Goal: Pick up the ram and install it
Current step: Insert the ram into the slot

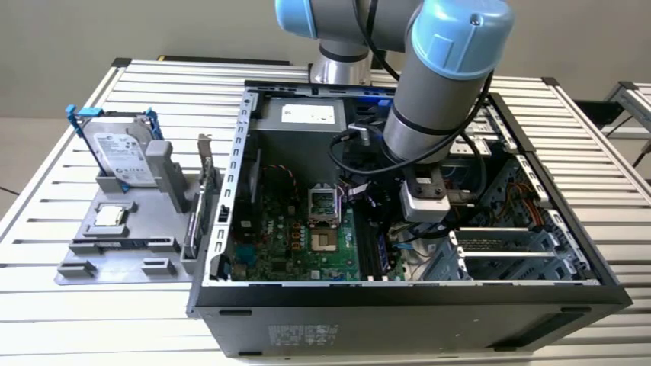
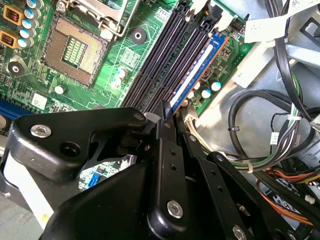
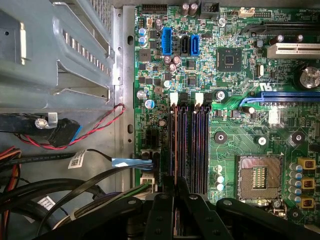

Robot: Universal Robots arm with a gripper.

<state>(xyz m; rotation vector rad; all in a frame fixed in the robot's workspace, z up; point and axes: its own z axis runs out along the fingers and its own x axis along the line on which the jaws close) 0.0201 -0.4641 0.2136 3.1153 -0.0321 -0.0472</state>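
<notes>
Holding the ram (image 2: 197, 75) by one end, the claw (image 2: 165, 117) is pinched narrow on it. That blue stick stands on edge in the outermost black slot (image 3: 175, 145), probably so it slides straight in.

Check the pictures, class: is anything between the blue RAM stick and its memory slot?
Nothing visible. In the second wrist view the long blue RAM stick already stands in the outermost black memory slot, the black pincer at its near end.
</notes>
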